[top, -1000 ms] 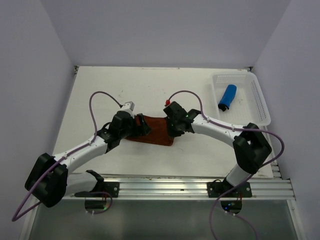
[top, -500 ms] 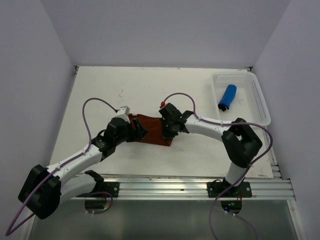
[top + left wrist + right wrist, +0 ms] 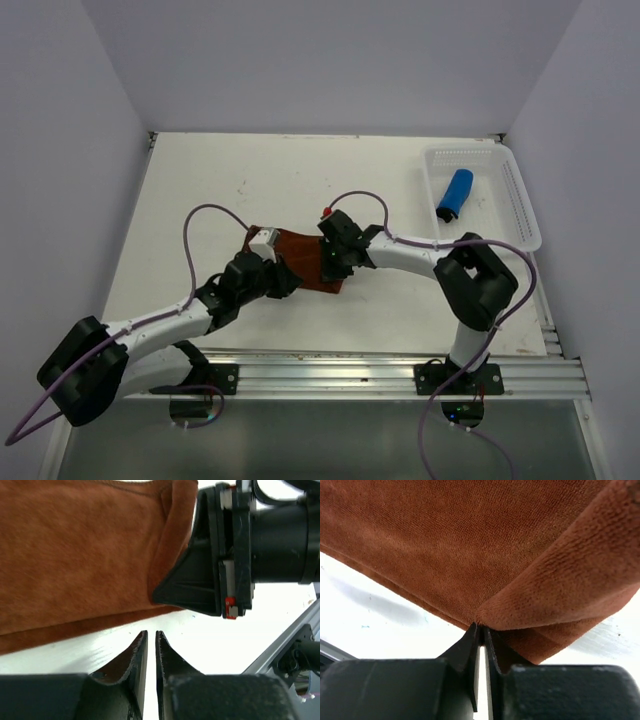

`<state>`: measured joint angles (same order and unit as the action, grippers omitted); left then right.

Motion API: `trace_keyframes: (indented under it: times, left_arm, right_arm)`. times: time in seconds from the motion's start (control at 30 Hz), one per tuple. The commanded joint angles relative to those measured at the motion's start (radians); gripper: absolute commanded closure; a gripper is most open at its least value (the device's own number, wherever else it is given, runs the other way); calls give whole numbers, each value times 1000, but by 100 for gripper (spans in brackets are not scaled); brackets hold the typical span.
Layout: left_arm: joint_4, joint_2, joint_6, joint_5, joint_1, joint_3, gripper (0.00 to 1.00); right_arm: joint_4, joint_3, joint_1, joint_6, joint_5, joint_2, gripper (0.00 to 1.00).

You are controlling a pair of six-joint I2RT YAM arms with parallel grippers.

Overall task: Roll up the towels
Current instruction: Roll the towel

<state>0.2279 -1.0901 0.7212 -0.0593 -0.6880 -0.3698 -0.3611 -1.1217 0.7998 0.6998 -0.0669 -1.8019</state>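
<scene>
The rust-brown towel (image 3: 300, 256) lies partly folded at the table's middle, between my two grippers. It fills the top of the left wrist view (image 3: 80, 555) and the right wrist view (image 3: 470, 540). My left gripper (image 3: 283, 281) sits just off the towel's near edge; its jaws (image 3: 151, 633) stand nearly together over bare table with nothing between them. My right gripper (image 3: 333, 262) is at the towel's right end, its tips (image 3: 480, 628) pinched on a folded edge of the cloth. A blue cylindrical object lies in the white basket (image 3: 520, 205).
The basket stands at the table's back right, near the right wall. An aluminium rail (image 3: 380, 368) runs along the near edge by the arm bases. The right gripper's black body (image 3: 235, 555) is close in front of the left wrist camera.
The left gripper's jaws have closed from wide open, and it has drawn back off the towel toward the near edge. The right gripper has shifted slightly left, still at the towel's end.
</scene>
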Motion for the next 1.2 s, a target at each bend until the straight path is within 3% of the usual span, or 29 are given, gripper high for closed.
trace_keyframes:
  times: [0.0, 0.13, 0.2, 0.37, 0.5, 0.53, 0.63, 0.9, 1.07, 1.17]
  left_arm:
    - [110, -22, -23, 55, -30, 2, 87]
    - [27, -43, -43, 159, -30, -82, 93]
    - [-7, -83, -69, 190, -25, -154, 95]
    - [40, -195, -80, 110, 11, -262, 95]
    - [89, -240, -65, 81, 19, -259, 95]
    - [94, -246, -63, 81, 19, -258, 95]
    - [113, -281, -60, 66, 28, -261, 97]
    - [221, -442, -72, -235, 183, -365, 97]
    - [312, -496, -80, -367, 197, -432, 92]
    - [457, -545, -30, -550, 196, -445, 91]
  right_arm:
    - [25, 14, -4, 17, -24, -19, 88]
    - [137, 92, -1, 10, 5, 31, 87]
    - [238, 180, -1, 9, 44, 67, 74]
    - [345, 252, -1, 21, 55, 70, 69]
    - [395, 286, -1, 46, 65, 91, 57]
    - [404, 296, -2, 53, 84, 93, 50]
    - [450, 335, -2, 66, 90, 121, 45]
    - [631, 457, 1, -39, 47, 168, 37]
    - [706, 491, 4, -88, 15, 124, 37]
    - [778, 517, 3, -97, 7, 113, 37]
